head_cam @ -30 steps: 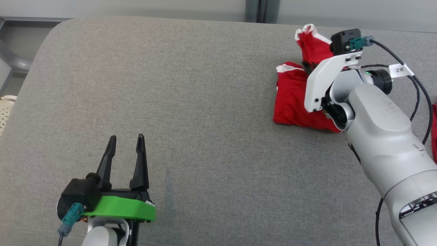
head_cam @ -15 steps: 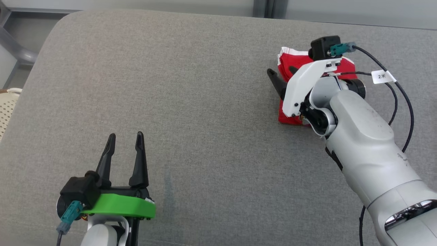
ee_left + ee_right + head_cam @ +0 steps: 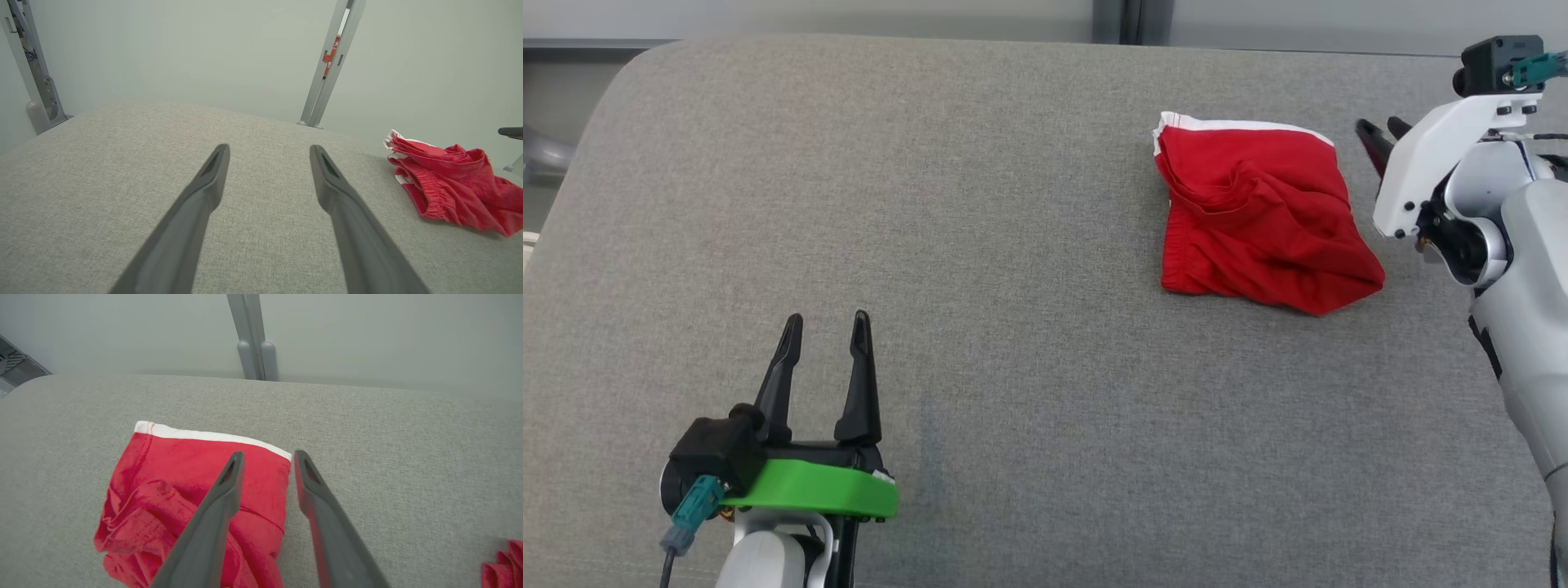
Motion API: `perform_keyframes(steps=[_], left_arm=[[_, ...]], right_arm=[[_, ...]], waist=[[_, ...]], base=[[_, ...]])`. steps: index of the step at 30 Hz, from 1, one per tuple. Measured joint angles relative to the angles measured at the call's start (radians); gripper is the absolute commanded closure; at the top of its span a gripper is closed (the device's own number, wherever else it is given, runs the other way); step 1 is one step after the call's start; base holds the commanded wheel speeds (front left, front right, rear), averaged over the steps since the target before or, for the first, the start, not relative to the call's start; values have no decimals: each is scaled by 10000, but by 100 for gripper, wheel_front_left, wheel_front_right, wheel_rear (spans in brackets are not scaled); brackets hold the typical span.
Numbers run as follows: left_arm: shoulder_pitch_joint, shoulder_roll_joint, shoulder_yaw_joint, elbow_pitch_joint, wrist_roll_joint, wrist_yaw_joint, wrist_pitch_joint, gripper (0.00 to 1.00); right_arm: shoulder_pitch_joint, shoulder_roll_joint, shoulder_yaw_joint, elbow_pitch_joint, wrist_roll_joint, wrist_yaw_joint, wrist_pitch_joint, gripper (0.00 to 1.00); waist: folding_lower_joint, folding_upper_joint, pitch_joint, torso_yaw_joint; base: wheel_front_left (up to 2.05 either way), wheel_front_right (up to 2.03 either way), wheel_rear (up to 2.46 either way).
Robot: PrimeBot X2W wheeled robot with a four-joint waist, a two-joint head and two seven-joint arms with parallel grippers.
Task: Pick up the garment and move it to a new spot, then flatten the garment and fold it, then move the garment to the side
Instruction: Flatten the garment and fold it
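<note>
The folded red shorts (image 3: 1258, 229) (white trim along the far edge) lie right of centre on the grey fabric surface (image 3: 1013, 204). The right end effector (image 3: 1380, 125) hovers just beside them, fingers apart and empty. The left end effector (image 3: 827, 318) is well apart from them, fingers spread.

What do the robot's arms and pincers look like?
Each pincer has two long, black, pointed fingers. The left pincer sits on a bright green curved bracket, the right pincer on a white bracket. Both carry a small black camera box with a teal cable plug. The right arm is smooth silver-grey.
</note>
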Motion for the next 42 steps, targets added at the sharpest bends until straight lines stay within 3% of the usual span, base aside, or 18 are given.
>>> perform_keyframes(steps=[5, 14, 25, 32, 39, 40, 41, 42], left_arm=[[-155, 0, -82, -13, 0, -25, 0, 0], [-220, 0, -56, -12, 31, -36, 0, 0], [-95, 0, 140, 58, 192, -36, 0, 0], [-66, 0, 107, 96, 217, -84, 0, 0], [40, 0, 255, 224, 276, -119, 0, 0], [89, 0, 313, 251, 313, -125, 0, 0], [150, 0, 368, 267, 336, -125, 0, 0], [199, 0, 426, 265, 341, -125, 0, 0]], right_arm=[[153, -127, -337, 454, -755, 0, 169, 100], [568, 600, -359, 709, -725, 2, 464, 100], [2637, 934, 1315, -2491, 652, 2, 1315, 100], [3714, 1411, 2182, -3461, 1030, 0, 1622, 100], [4103, 1741, 2140, -4541, 1283, 0, 188, 100], [4182, 1739, 2011, -4729, 1277, 0, -113, 68], [4280, 1728, 1871, -4945, 1252, 0, -468, 30], [4402, 1724, 1666, -5162, 1172, 2, -826, 0]], waist=[[0, 0, 202, 149], [0, 0, 496, 365], [0, 0, 134, -7], [0, 0, -40, -288], [0, 0, -298, -324], [0, 0, -350, -335], [0, 0, -421, -352], [0, 0, -498, -375]], base=[[0, 0, 0], [0, 0, 0], [0, 0, 0], [0, 0, 0], [0, 0, 0], [0, 0, 0], [0, 0, 0], [0, 0, 0]])
